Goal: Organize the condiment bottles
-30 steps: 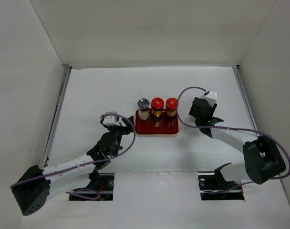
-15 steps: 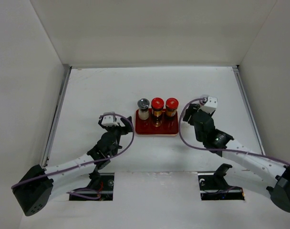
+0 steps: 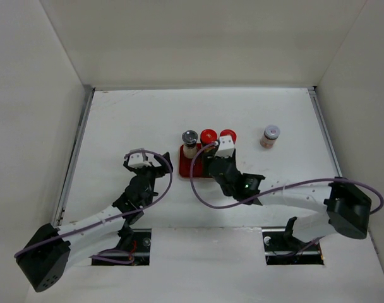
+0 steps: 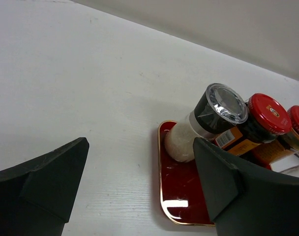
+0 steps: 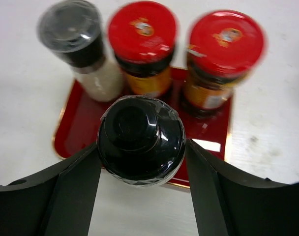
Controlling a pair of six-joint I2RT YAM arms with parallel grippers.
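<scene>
Right hand (image 5: 142, 147) pinching dark-topped bottle (image 5: 139, 135), apparently above tray (image 5: 71, 125) front | left hand (image 4: 139, 147) spread, left of tray

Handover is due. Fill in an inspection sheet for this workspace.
Surface: white table.
Job's things: red tray carries tray shaker, middle red-capped bottle and end red-capped bottle in a row; lone bottle stands on the table to the right.
Clutter: nothing seen.
Grippers: left pincer open, empty; right pincer shut on held shaker over the tray's near part.
Cables: left purple cable and right purple cable loop beside the tray.
Surroundings: white walls.
</scene>
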